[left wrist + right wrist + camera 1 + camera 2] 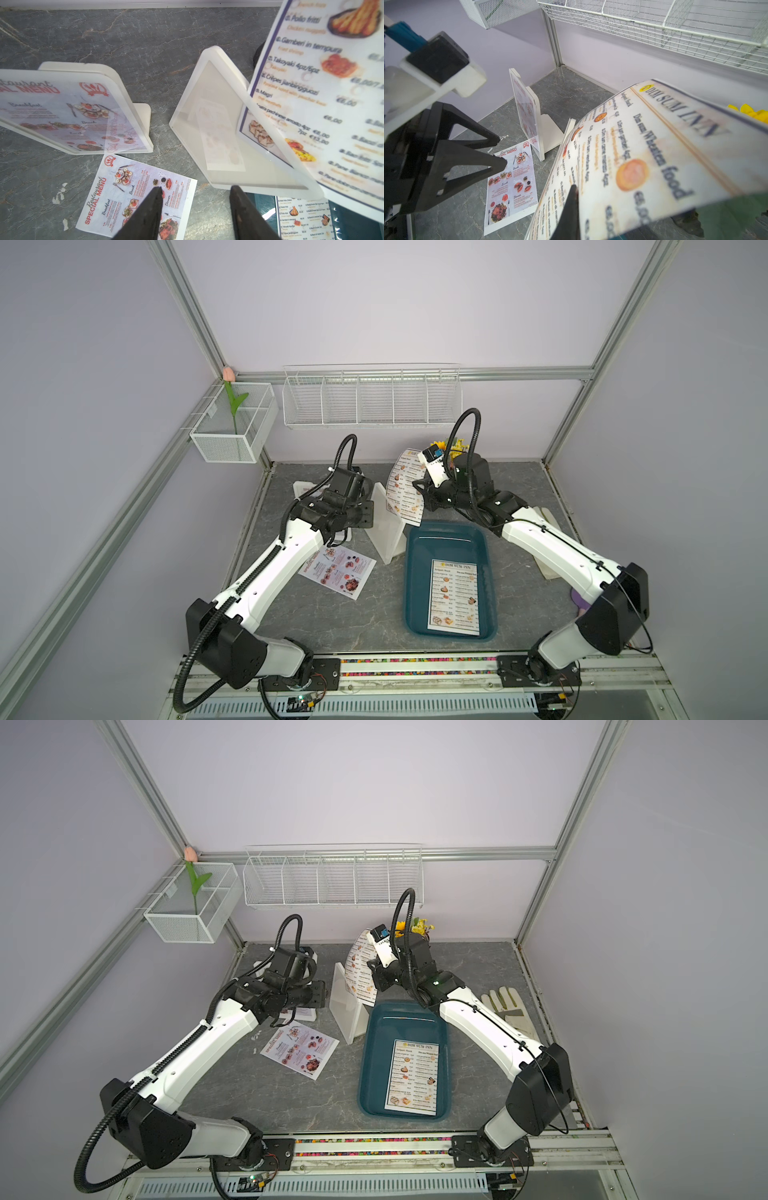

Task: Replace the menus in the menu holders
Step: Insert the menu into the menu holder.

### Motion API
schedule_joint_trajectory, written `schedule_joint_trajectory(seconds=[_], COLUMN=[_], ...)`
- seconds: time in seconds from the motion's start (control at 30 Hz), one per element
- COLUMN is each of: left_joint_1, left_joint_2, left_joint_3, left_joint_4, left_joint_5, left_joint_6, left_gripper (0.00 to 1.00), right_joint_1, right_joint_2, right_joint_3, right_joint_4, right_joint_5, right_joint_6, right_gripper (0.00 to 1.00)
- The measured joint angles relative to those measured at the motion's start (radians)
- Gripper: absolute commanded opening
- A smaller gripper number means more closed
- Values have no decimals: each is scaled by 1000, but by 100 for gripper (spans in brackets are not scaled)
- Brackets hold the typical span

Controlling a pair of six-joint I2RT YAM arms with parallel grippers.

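My right gripper (419, 489) (574, 188) is shut on a white "DIM SUM INN" menu (405, 485) (643, 155), which curls up in the air. Its lower corner shows behind the panel of an otherwise bare white menu holder (388, 531) (207, 116). My left gripper (368, 514) (195, 193) hangs open just beside that holder, touching nothing. A second menu holder (62, 110) (525, 110) stands under the left arm with a pinkish "SPECIAL MENU" sheet inside. Another SPECIAL MENU sheet (336, 572) (135, 197) lies flat on the table. A second DIM SUM INN menu (455, 597) lies in the tray.
A dark teal tray (415, 572) sits front and centre, close to the bare holder. A pale work glove (507, 1011) lies at the right edge under the right arm. Yellow flowers (455, 444) stand at the back wall below a wire rack (370, 400).
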Motion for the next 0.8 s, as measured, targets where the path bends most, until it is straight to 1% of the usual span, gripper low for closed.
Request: schedule_joint_trajectory(seconds=[0.27,0.8], left_joint_1=[0,0], left_joint_2=[-6,-44], left_joint_3=[5,19], left_joint_4=[-5,-14], left_joint_5=[0,0], left_joint_6=[6,25], left_gripper=[55,55], right_joint_1=[21,61], right_joint_2=[38,69], right_joint_3=[3,-2], right_joint_4=[51,201], right_joint_5=[29,82], right_joint_6=[0,0], right_gripper=[8,8])
